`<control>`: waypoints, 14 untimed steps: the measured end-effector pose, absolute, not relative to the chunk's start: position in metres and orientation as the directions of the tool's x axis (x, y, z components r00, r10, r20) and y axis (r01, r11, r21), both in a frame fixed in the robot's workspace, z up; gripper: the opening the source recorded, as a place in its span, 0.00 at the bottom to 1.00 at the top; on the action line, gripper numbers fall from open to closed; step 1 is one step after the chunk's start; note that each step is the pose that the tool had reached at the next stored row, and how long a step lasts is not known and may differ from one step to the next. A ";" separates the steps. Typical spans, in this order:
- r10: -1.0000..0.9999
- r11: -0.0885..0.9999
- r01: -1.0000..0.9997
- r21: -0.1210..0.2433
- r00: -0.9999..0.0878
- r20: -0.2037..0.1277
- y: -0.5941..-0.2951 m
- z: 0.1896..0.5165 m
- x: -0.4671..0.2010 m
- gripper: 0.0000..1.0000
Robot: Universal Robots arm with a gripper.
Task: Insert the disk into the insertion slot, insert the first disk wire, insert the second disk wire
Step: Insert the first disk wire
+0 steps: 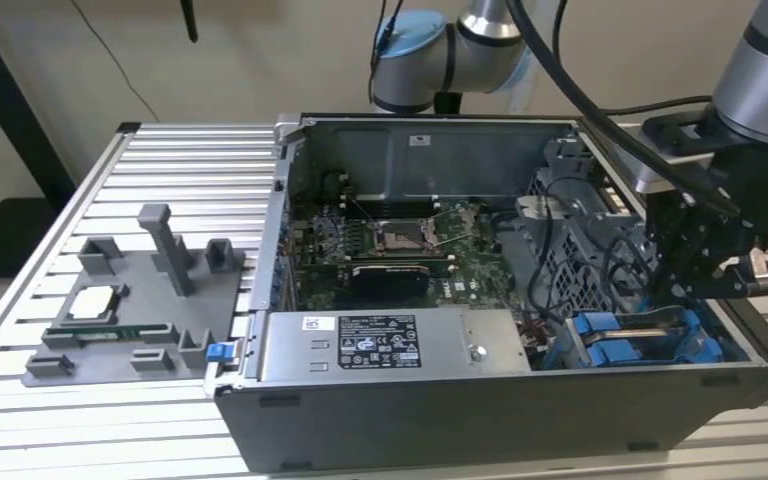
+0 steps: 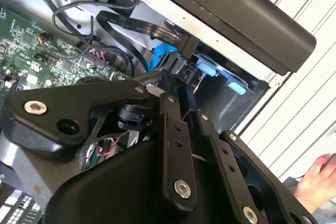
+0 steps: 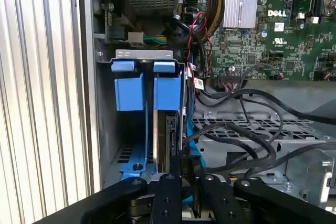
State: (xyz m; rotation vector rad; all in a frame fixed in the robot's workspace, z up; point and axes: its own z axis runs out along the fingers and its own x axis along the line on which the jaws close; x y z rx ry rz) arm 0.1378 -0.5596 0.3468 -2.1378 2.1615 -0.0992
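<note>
The disk (image 3: 168, 140) stands edge-on in its blue carrier, down inside the insertion slot (image 3: 105, 129), beside two blue tabs (image 3: 129, 85). In the first wrist view my gripper (image 3: 178, 174) is right at the disk's near end, its fingers drawn close together at the cables beside the carrier. The second wrist view has the gripper (image 2: 181, 74) reaching to the blue frame (image 2: 163, 56). In the exterior view the gripper (image 1: 704, 290) hangs over the blue bay (image 1: 638, 335) at the case's right end. Black cables (image 3: 236, 135) loop beside the slot; which one is a disk wire I cannot tell.
The open case (image 1: 491, 400) lies on a slatted metal table (image 1: 157, 160), with the motherboard (image 1: 398, 240) and a labelled power-supply box (image 1: 384, 345) inside. A grey fixture (image 1: 131, 310) with parts sits at the exterior view's left. A person's hand (image 2: 317, 182) is near the case's outside.
</note>
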 end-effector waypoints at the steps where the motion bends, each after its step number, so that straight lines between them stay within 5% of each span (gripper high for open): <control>1: -1.000 0.012 -0.993 -0.116 -0.010 -0.025 -0.561 0.347 0.138 0.00; 9: -1.000 0.012 -0.994 -0.113 -0.010 -0.025 -0.564 0.345 0.138 0.00; 14: -1.000 0.010 -0.997 -0.079 -0.009 -0.014 -0.564 0.344 0.141 0.00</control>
